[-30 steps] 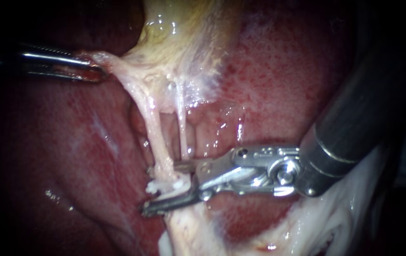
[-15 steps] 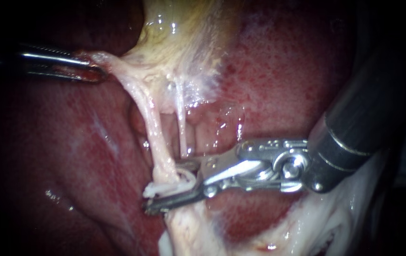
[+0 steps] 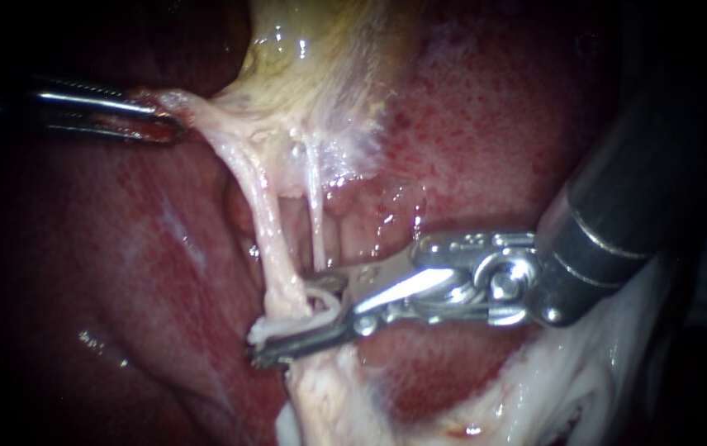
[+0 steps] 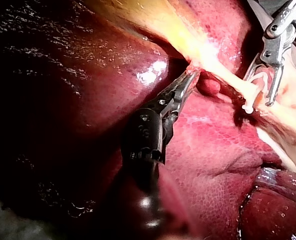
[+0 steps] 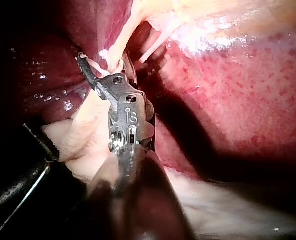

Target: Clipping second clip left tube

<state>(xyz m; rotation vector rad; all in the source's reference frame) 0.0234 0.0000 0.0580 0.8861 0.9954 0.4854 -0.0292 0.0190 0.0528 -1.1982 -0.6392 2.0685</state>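
Endoscope view: the left tube (image 3: 275, 248), a pale taut strand running from the gallbladder (image 3: 304, 49) down over the liver (image 3: 486, 132), passes through the claw of the right instrument (image 3: 287, 324), which grips a white clip (image 3: 264, 332) astride the tube's lower end. The left instrument (image 3: 159, 124) has its claw clamped on the gallbladder's edge. The tube looks soft, slick and tearable, and is best taken squarely across. Since a second ago the right claw has narrowed.
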